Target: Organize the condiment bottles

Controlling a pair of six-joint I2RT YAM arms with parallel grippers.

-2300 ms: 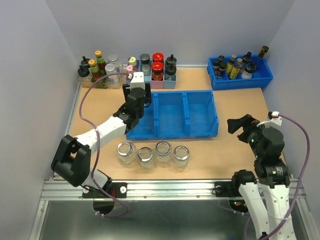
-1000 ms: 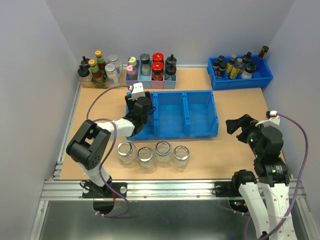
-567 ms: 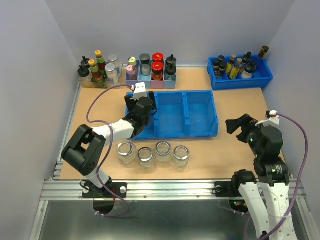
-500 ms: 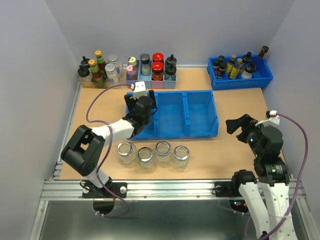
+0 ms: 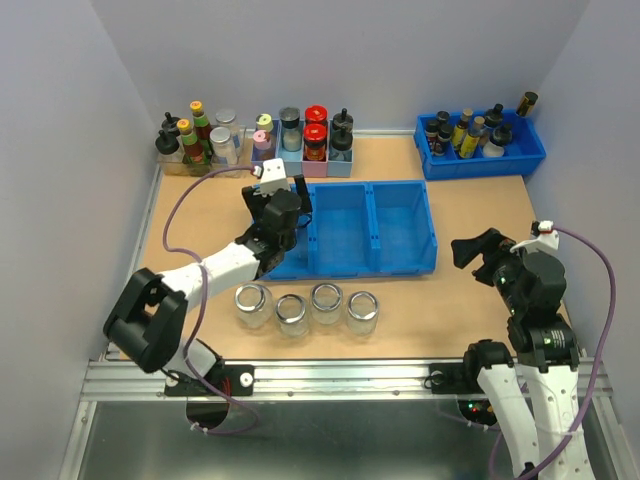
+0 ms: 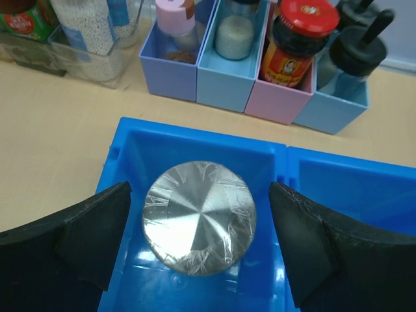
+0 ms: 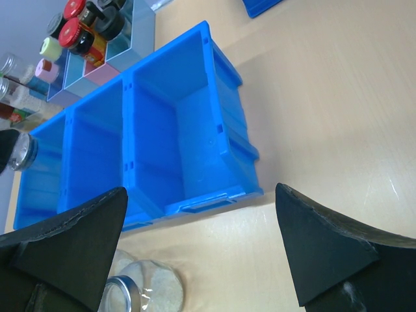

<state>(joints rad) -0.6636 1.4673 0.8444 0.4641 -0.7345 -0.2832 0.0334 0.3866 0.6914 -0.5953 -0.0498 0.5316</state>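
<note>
A clear jar with a flat silver lid (image 6: 199,216) stands in the left compartment of the blue three-part bin (image 5: 400,232). My left gripper (image 6: 199,224) is open above it, with a finger on each side and gaps to the jar. In the top view the left gripper (image 5: 280,212) hides this jar. Its edge shows in the right wrist view (image 7: 23,151). Several lidless jars with silver rims stand in a row in front of the bin's left and middle compartments. My right gripper (image 5: 478,250) is open and empty, right of the bin.
Pastel holders with colourful-capped bottles (image 5: 303,142) and a clear rack of bottles (image 5: 195,140) stand at the back left. A blue tray of dark bottles (image 5: 480,140) stands at the back right. The bin's middle and right compartments (image 7: 188,130) hold nothing.
My left gripper dipped into the left compartment and has now risen a little, and its arm has straightened. The right arm has not moved.
</note>
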